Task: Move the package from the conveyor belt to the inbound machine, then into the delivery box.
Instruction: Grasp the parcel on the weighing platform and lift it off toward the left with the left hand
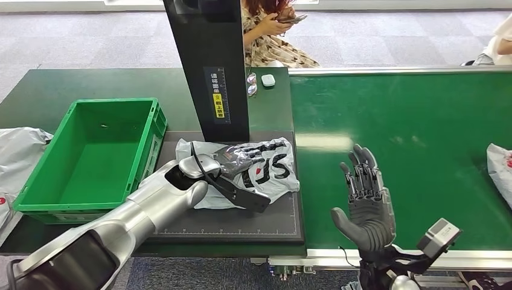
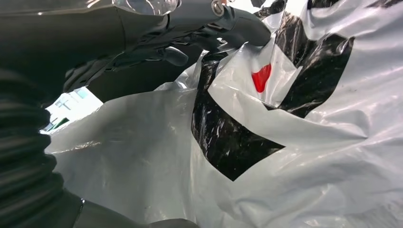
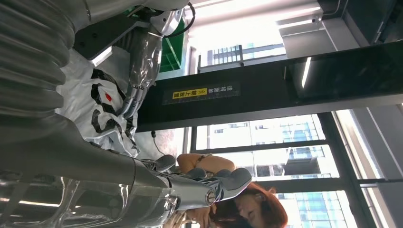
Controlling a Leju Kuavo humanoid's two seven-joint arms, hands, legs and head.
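Taking the black scanner column (image 1: 208, 66) of the inbound machine as the landmark: well to its left, grey poly bags (image 1: 18, 151) lie on the table edge, and beside them stands the green delivery box (image 1: 96, 157), just left of the column's base.

Directly in front of the column, on the dark scanning mat (image 1: 241, 226), lies the package (image 1: 265, 166), a white poly mailer with black lettering and a small red mark. The left hand (image 1: 232, 163) rests on it, fingers pressed into the film near the column's foot. From the left wrist view the fingers (image 2: 228, 21) touch the plastic, but I cannot tell whether they have closed on a fold or only lie on top.

The main risk, as I judge it, is here: slick, loose film can slide out of a shallow pinch, so the bag may drop on the mat or catch on the box's near wall on the way over. The column stands close, so a wide lift could knock it.

To the column's right, over the green conveyor belt (image 1: 410, 133), the right hand (image 1: 365, 202) hovers upright with fingers spread, holding nothing. Far right on the belt lies another bag (image 1: 500, 166).
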